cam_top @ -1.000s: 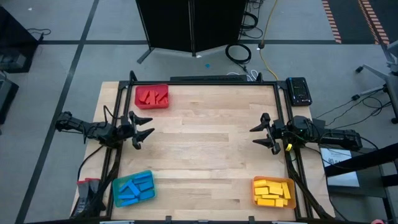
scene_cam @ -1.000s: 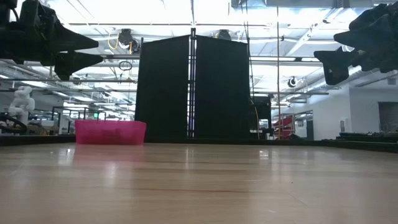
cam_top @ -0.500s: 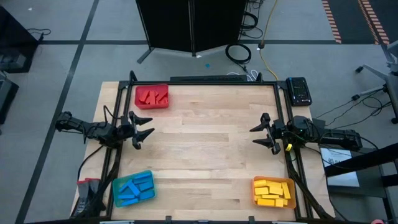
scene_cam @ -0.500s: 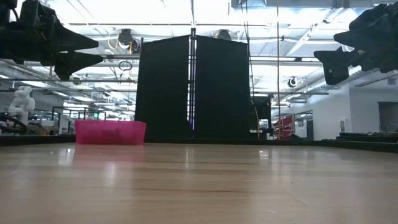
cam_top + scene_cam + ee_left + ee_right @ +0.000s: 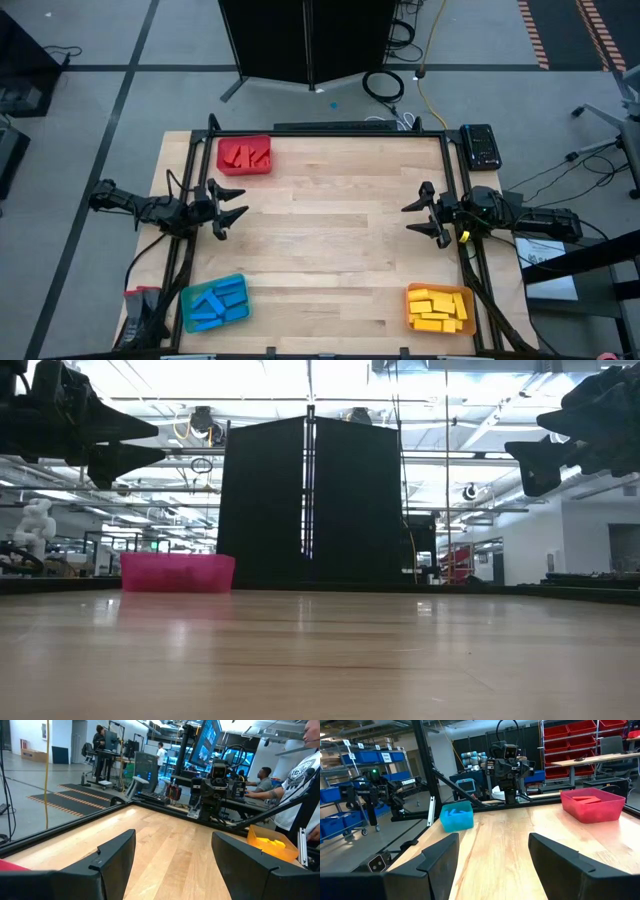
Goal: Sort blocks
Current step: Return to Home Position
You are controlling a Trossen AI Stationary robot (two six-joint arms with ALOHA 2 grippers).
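Observation:
The red blocks [image 5: 245, 155] lie in a red tray [image 5: 226, 166] at the table's far left corner. Blue blocks [image 5: 215, 303] fill a blue tray [image 5: 243, 313] at the near left corner, and yellow blocks [image 5: 437, 306] fill an orange tray [image 5: 467, 325] at the near right corner. My left gripper [image 5: 232, 208] hovers open above the table's left edge, pointing right. My right gripper [image 5: 418, 214] hovers open above the right edge, pointing left. Neither holds anything. The wrist views show the orange tray [image 5: 272, 843], the blue tray [image 5: 457, 816] and the red tray [image 5: 592, 805].
Bare wooden tabletop [image 5: 330, 240] lies between the two grippers. A black frame runs round the table, with a dark device [image 5: 481, 146] at the far right corner. A tall black panel [image 5: 310, 500] stands beyond the far edge. People [image 5: 260, 777] sit in the room beyond.

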